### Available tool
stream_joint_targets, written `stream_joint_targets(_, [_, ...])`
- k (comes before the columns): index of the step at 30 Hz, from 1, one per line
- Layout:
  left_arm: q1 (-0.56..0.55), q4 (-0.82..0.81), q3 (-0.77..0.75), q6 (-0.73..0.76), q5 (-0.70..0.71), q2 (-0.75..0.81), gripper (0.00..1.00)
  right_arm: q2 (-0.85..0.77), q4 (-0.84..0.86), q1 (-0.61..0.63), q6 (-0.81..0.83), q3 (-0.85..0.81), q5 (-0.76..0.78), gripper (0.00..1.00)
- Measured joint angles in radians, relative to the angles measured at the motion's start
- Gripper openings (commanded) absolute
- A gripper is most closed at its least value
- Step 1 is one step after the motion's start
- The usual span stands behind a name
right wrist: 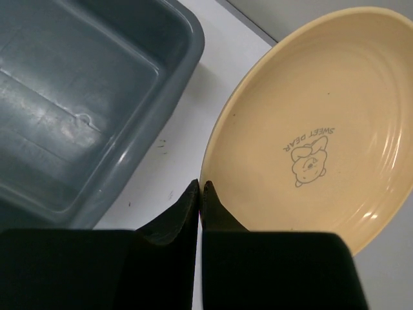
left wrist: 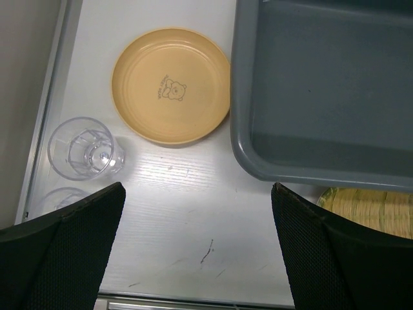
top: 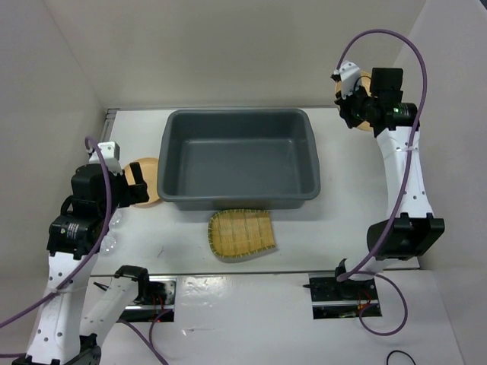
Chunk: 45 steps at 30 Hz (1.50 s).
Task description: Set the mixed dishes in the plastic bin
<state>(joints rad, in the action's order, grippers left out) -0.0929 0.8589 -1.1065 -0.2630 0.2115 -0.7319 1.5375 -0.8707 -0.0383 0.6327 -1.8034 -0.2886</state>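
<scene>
The dark grey plastic bin (top: 240,156) stands at the table's middle with nothing in it. My right gripper (right wrist: 201,187) is shut on the rim of a tan plate (right wrist: 322,129), right of the bin (right wrist: 77,97); from above, that plate (top: 367,125) shows behind the gripper (top: 356,109). Over the table left of the bin (left wrist: 322,84), my left gripper (left wrist: 197,258) hangs open, holding nothing. Beyond it lie a second tan plate (left wrist: 171,84) and a clear cup (left wrist: 84,150), with another cup (left wrist: 61,197) partly hidden by the left finger. The yellow bamboo tray (top: 242,233) lies in front of the bin.
Beige walls close in the table on the left, back and right. A metal strip (left wrist: 48,110) runs along the left table edge beside the cups. The arm bases and cables sit at the near edge.
</scene>
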Motion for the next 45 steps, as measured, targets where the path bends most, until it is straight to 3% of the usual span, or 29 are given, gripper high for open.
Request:
stream_joint_targets(4, [0.0, 0.0, 0.0, 0.0, 0.0, 0.019, 1.0, 0.057, -0.048, 0.057, -0.029, -0.072, 0.021, 0.0])
stream_joint_targets(9, [0.0, 0.0, 0.0, 0.0, 0.0, 0.02, 1.0, 0.093, -0.092, 0.272, -0.046, -0.087, 0.034, 0.0])
stream_joint_targets(15, [0.0, 0.0, 0.0, 0.0, 0.0, 0.026, 1.0, 0.084, -0.025, 0.531, -0.071, 0.185, 0.091, 0.0])
stream_joint_targets(18, [0.0, 0.0, 0.0, 0.0, 0.0, 0.034, 1.0, 0.121, -0.01, 0.576, -0.069, 0.29, 0.101, 0.0])
stream_joint_targets(26, [0.0, 0.0, 0.0, 0.0, 0.0, 0.039, 1.0, 0.239, 0.085, 0.575, -0.072, 0.333, 0.155, 0.01])
stream_joint_targets(28, [0.0, 0.0, 0.0, 0.0, 0.001, 0.032, 1.0, 0.244, 0.097, 0.575, -0.07, 0.346, 0.164, 0.1])
stream_joint_targets(29, [0.0, 0.0, 0.0, 0.0, 0.001, 0.028, 1.0, 0.245, 0.103, 0.575, -0.07, 0.351, 0.169, 0.28])
stream_joint_targets(31, [0.0, 0.0, 0.0, 0.0, 0.001, 0.018, 1.0, 0.245, 0.109, 0.574, -0.071, 0.358, 0.192, 0.44])
stream_joint_targets(32, [0.0, 0.0, 0.0, 0.0, 0.001, 0.01, 1.0, 0.245, 0.11, 0.574, -0.068, 0.36, 0.205, 0.58])
stream_joint_targets(35, [0.0, 0.0, 0.0, 0.0, 0.0, -0.034, 1.0, 0.234, 0.117, 0.57, -0.068, 0.373, 0.229, 0.86])
stream_joint_targets(38, [0.0, -0.006, 0.0, 0.0, 0.0, -0.101, 1.0, 0.196, 0.119, 0.57, -0.083, 0.374, 0.246, 0.97])
stream_joint_targets(42, [0.0, -0.003, -0.011, -0.024, 0.0, -0.223, 1.0, 0.098, 0.127, 0.553, -0.118, 0.373, 0.268, 0.98])
stream_joint_targets(45, [0.025, 0.048, -0.093, -0.066, -0.024, -0.4, 1.0, 0.037, 0.151, 0.496, -0.151, 0.373, 0.279, 0.97])
